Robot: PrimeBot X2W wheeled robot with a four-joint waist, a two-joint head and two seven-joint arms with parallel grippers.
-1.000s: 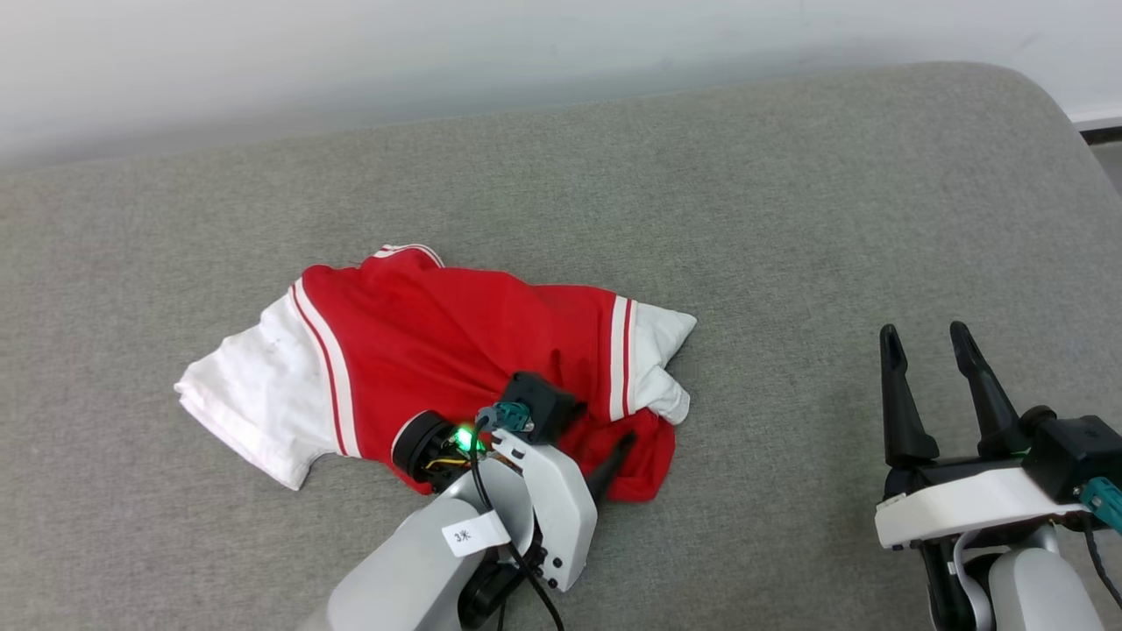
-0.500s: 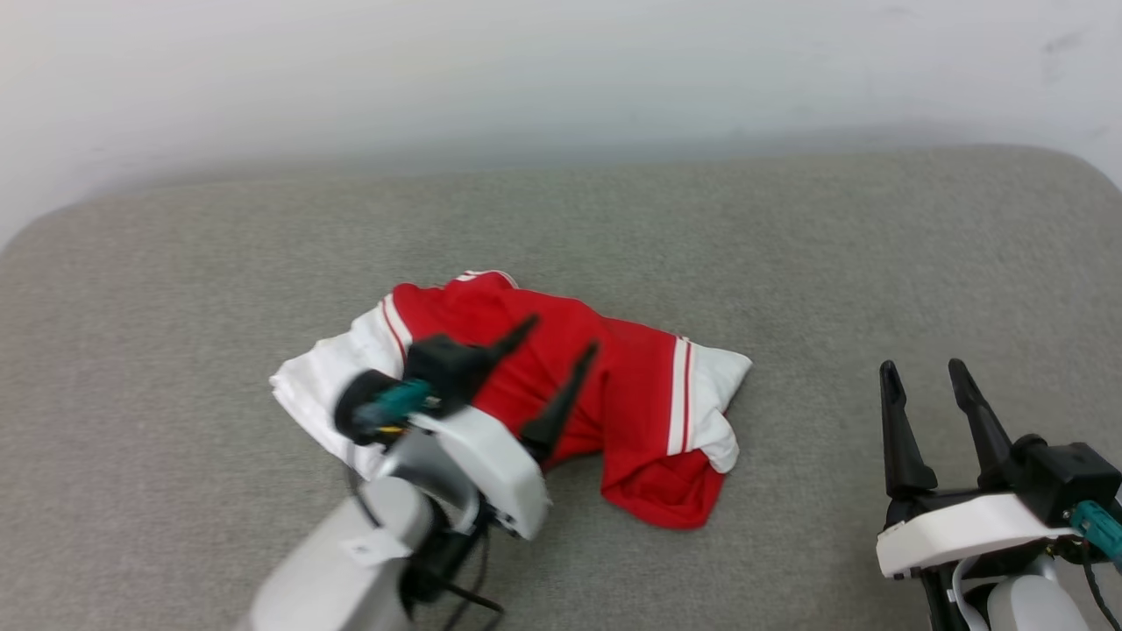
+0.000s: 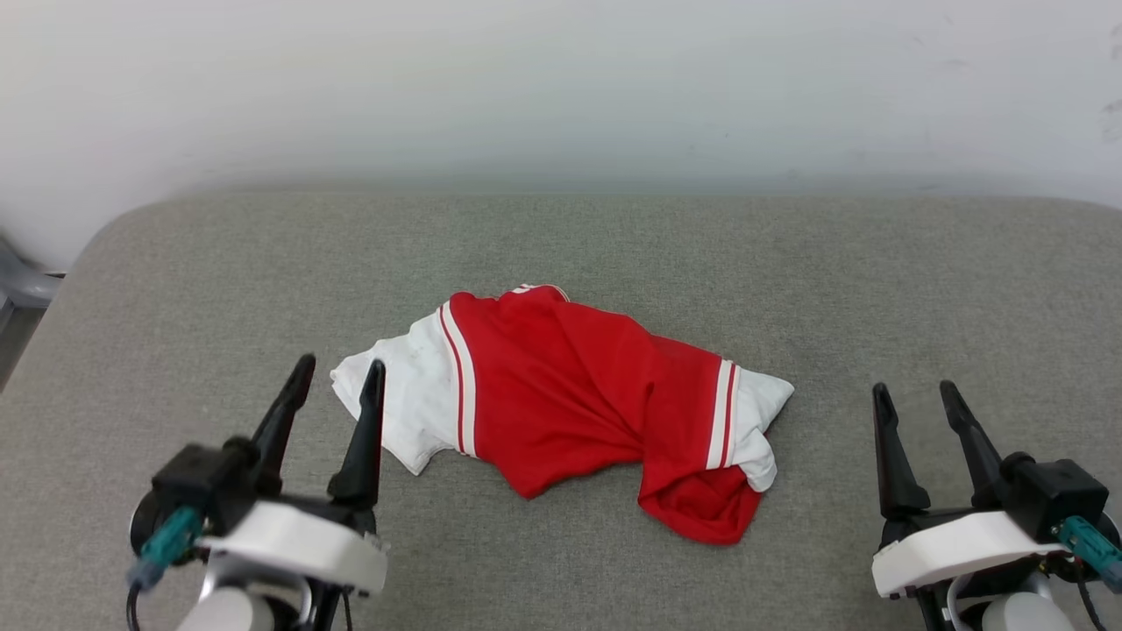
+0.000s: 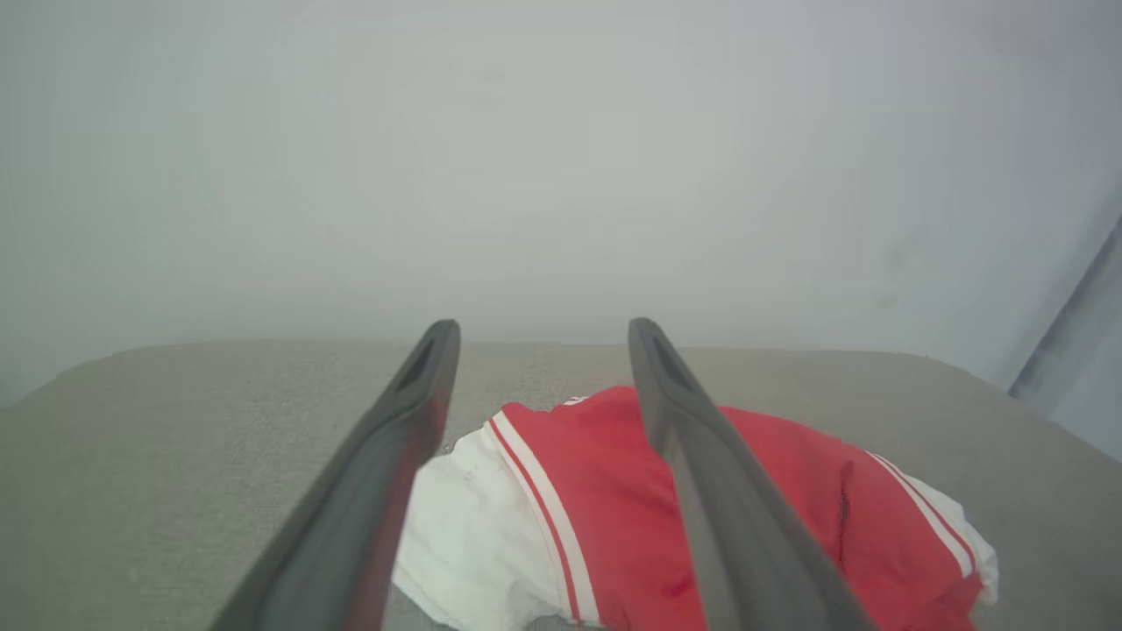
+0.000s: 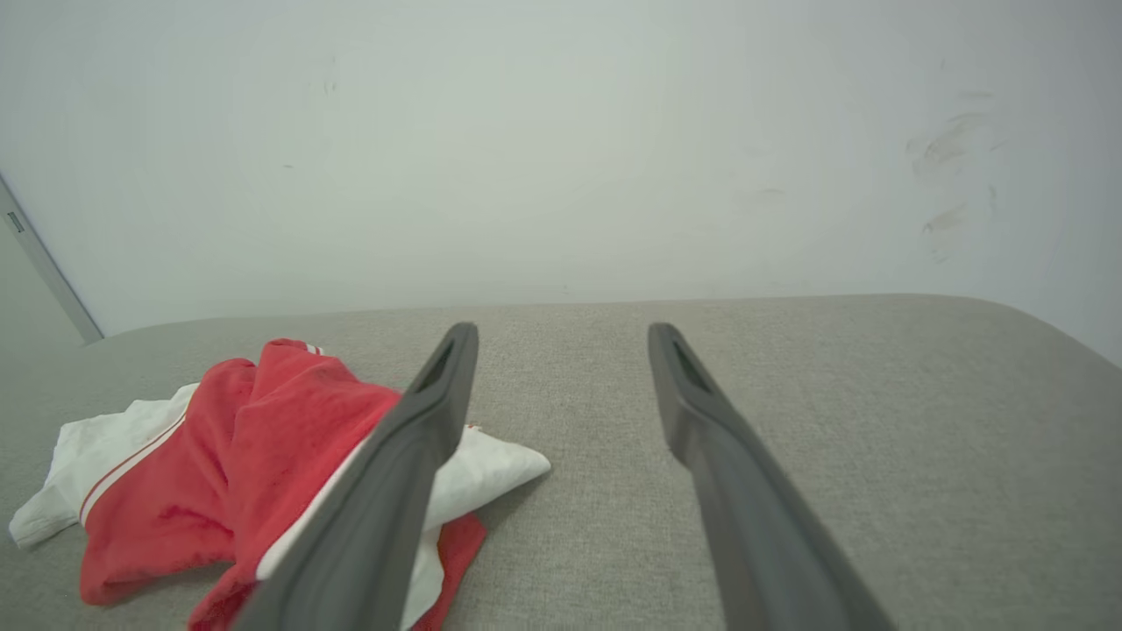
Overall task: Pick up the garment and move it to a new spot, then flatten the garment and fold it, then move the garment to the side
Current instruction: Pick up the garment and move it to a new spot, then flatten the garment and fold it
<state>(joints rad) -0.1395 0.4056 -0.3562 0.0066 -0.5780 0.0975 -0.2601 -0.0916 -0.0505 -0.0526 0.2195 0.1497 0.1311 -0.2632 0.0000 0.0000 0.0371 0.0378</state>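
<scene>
Looking down in the head view, the garment [image 3: 561, 394] is seen lying crumpled near the middle of the grey fabric-covered counter [image 3: 789, 263], with a pale wall [image 3: 561, 88] behind. One white sleeve is spread to the left. The other is bunched at the right over a rumpled red fold at the near edge. The left gripper [image 3: 341, 366] is raised at the near left, its fingers apart and empty, the tips just beside the left sleeve. The right gripper [image 3: 913, 390] is held at the near right, well apart from the cloth, its fingers likewise spread and empty.

In the left wrist view, the left gripper [image 4: 543, 326] is shown with its fingers wide apart. The white sleeve and the striped shoulder of the garment [image 4: 605, 491] are seen between and below them, and no contact can be made out.

In the right wrist view, the right gripper [image 5: 564, 329] is shown open over bare counter [image 5: 877, 394], with the garment [image 5: 219, 456] heaped to its left.

The move to a new spot is judged done, and flattening is judged to be the step in hand. Trouble is most likely to be caused by the bunching. If a fold is pinched rather than a true edge, two layers may be lifted together and the creases dragged along instead of spread. The tucked right sleeve may be trapped underneath, leaving a skewed fold.
</scene>
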